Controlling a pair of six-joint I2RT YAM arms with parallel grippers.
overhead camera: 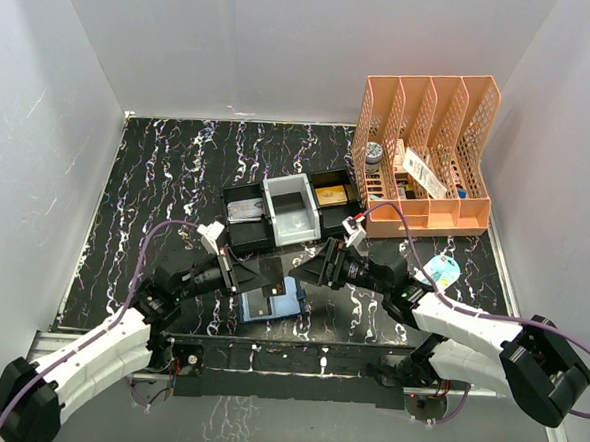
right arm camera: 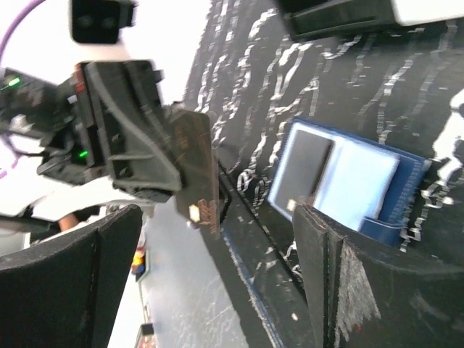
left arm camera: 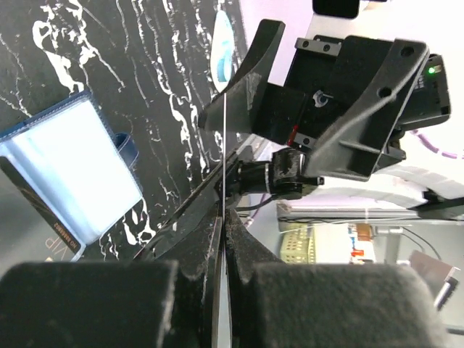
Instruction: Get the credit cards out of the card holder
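Credit card (right arm camera: 197,174), dark, clenched in left fingers (left arm camera: 250,250), right fingers (right arm camera: 65,283) spread wide, empty, close beside it

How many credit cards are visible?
3 cards: one pinched in the left claw, one in the open card holder, one in the black tray. Others may hide underneath.

Card holder (overhead camera: 273,304) — on table (overhead camera: 178,174), before tray (overhead camera: 248,237)

card holder (overhead camera: 288,300) open flat; one dark card (right arm camera: 197,174) held aloft.
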